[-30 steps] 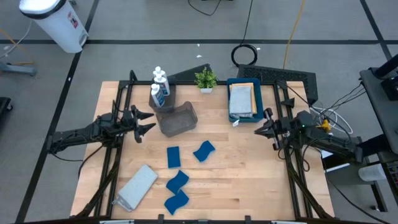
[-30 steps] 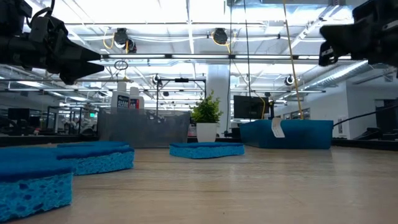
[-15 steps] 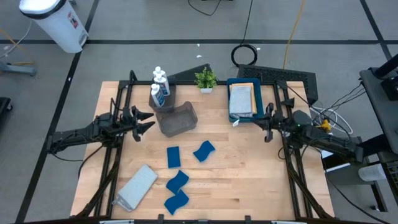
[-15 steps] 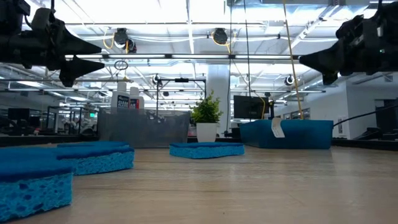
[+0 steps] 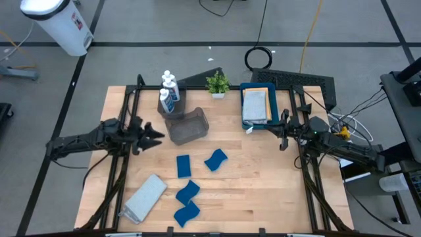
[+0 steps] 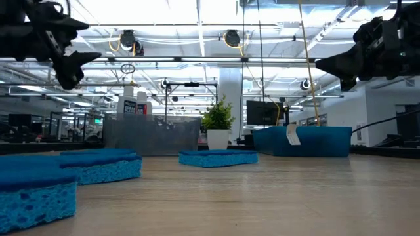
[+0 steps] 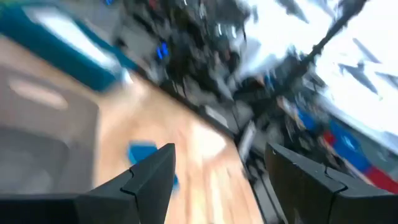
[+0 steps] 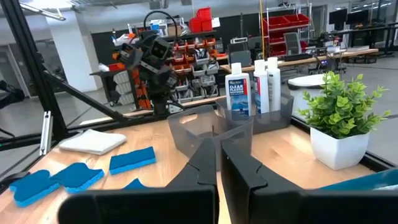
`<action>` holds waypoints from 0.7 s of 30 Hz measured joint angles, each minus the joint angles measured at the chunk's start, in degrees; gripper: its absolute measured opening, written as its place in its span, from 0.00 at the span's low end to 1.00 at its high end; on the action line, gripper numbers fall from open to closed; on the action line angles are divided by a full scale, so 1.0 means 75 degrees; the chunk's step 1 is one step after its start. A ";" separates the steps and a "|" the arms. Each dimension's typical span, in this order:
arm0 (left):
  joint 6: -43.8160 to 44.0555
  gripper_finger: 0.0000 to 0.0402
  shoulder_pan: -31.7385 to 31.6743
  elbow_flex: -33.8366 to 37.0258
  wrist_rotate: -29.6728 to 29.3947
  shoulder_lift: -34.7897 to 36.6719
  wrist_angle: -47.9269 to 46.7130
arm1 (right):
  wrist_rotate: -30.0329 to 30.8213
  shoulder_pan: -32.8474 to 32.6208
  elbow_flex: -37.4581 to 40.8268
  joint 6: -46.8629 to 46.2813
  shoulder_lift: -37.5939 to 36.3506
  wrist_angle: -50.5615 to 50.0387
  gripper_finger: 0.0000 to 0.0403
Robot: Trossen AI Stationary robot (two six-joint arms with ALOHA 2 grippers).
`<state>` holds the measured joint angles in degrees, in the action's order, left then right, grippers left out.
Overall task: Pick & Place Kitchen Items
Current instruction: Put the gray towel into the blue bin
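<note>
The part-open left gripper hangs nearer the blue sponges than the shut, empty right gripper does.

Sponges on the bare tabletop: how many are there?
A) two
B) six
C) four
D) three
C: the high view shows four blue sponges lying loose on the table, in front of the grey bin.
</note>
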<state>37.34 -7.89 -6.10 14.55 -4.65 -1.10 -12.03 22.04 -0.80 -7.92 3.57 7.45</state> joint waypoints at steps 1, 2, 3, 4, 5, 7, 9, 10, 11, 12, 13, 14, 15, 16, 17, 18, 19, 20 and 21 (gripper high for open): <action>0.0031 0.62 0.0137 -0.0107 0.0121 -0.0239 -0.0123 | 0.0000 0.0000 0.0000 0.0000 0.0000 0.0002 0.00; 0.0030 0.62 0.0294 -0.0211 0.0222 -0.0503 -0.0162 | 0.0000 0.0000 0.0000 0.0000 0.0000 0.0000 0.00; 0.0014 0.62 0.0464 -0.0339 0.0339 -0.0789 -0.0175 | 0.0000 0.0000 0.0000 0.0000 0.0000 0.0000 0.00; -0.0013 0.62 0.0657 -0.0484 0.0482 -0.1111 -0.0173 | 0.0000 -0.0002 0.0000 0.0002 0.0000 0.0002 0.00; -0.0062 0.62 0.0860 -0.0656 0.0607 -0.1447 -0.0175 | 0.0000 0.0000 0.0000 0.0003 0.0000 0.0002 0.00; -0.0206 0.62 0.1312 -0.1047 0.0778 -0.2157 -0.0403 | -0.0001 0.0000 0.0000 0.0003 0.0000 0.0000 0.00; -0.0397 0.62 0.1787 -0.1445 0.0804 -0.2922 -0.0697 | -0.0003 -0.0001 0.0000 0.0001 0.0000 0.0000 0.00; -0.0519 0.62 0.2016 -0.1606 0.0804 -0.3304 -0.0777 | -0.0003 0.0000 0.0000 0.0003 0.0000 0.0001 0.00; -0.0587 0.62 0.2272 -0.1749 0.0819 -0.3687 -0.0906 | -0.0003 0.0000 0.0000 0.0003 0.0000 0.0000 0.00; -0.0618 0.62 0.2515 -0.1860 0.0864 -0.4030 -0.1089 | -0.0003 0.0000 0.0000 0.0003 0.0000 0.0001 0.00; -0.0611 0.62 0.2759 -0.1930 0.0898 -0.4357 -0.1350 | -0.0003 0.0000 0.0000 0.0003 0.0000 0.0000 0.00; -0.0569 0.62 0.2975 -0.1974 0.0925 -0.4650 -0.1619 | -0.0003 0.0000 0.0000 0.0003 0.0000 0.0000 0.00; -0.0556 0.62 0.3193 -0.1984 0.0935 -0.4940 -0.1828 | -0.0003 0.0000 0.0000 0.0003 0.0000 0.0002 0.00; -0.0520 0.62 0.3404 -0.1986 0.0938 -0.5222 -0.1971 | -0.0003 -0.0002 0.0000 0.0003 0.0000 0.0000 0.00; -0.0516 0.62 0.3595 -0.1986 0.0939 -0.5458 -0.2030 | -0.0003 0.0000 0.0000 0.0003 0.0000 0.0002 0.00; -0.0543 0.62 0.3799 -0.1995 0.0945 -0.5685 -0.2075 | -0.0003 0.0000 0.0000 0.0003 0.0000 0.0001 0.00; -0.0574 0.62 0.3996 -0.2000 0.0981 -0.5918 -0.2102 | -0.0003 0.0000 0.0000 0.0003 0.0000 0.0001 0.00; -0.0619 0.62 0.4168 -0.2000 0.1053 -0.6129 -0.2110 | -0.0003 0.0000 0.0000 0.0003 0.0000 0.0000 0.00; -0.0702 0.62 0.4317 -0.2000 0.1082 -0.6319 -0.2087 | -0.0004 -0.0001 0.0000 0.0003 0.0000 0.0000 0.00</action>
<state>32.08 24.49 -21.10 22.67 -52.05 -16.75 -12.06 22.03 -0.80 -7.90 3.57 7.44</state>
